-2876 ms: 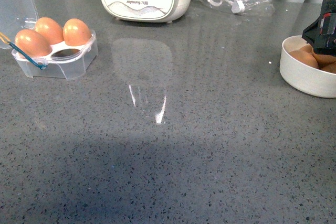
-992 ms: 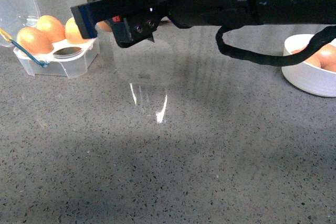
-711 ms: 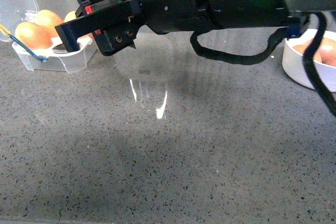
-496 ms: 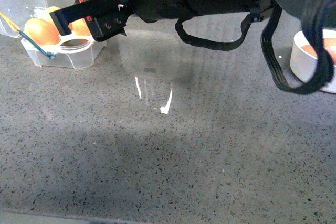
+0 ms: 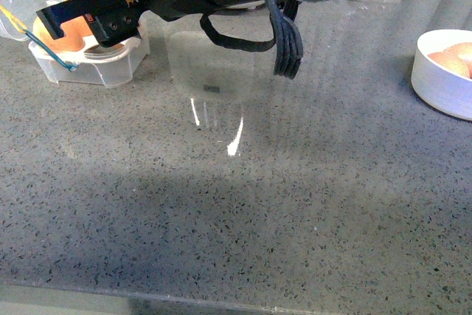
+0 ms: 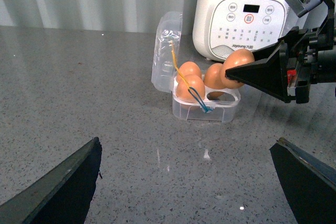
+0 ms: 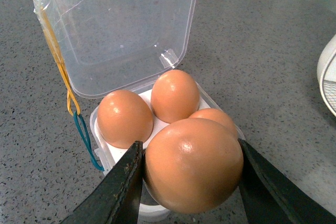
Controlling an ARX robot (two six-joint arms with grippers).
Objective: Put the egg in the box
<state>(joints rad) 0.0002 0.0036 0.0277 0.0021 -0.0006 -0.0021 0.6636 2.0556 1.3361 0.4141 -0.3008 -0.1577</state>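
Your right gripper (image 7: 191,182) clamped on the egg (image 7: 191,161), hovering just above the box (image 5: 96,73), three other eggs (image 7: 125,118) seated inside, open lid (image 7: 121,30) upright behind, white appliance (image 6: 247,19) close by, bowl (image 5: 442,90) well apart, left gripper (image 6: 186,142) spread wide

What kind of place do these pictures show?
Probably a kitchen counter: a grey speckled stone worktop, a white appliance with a button panel, and brown eggs in a clear carton and a white bowl.
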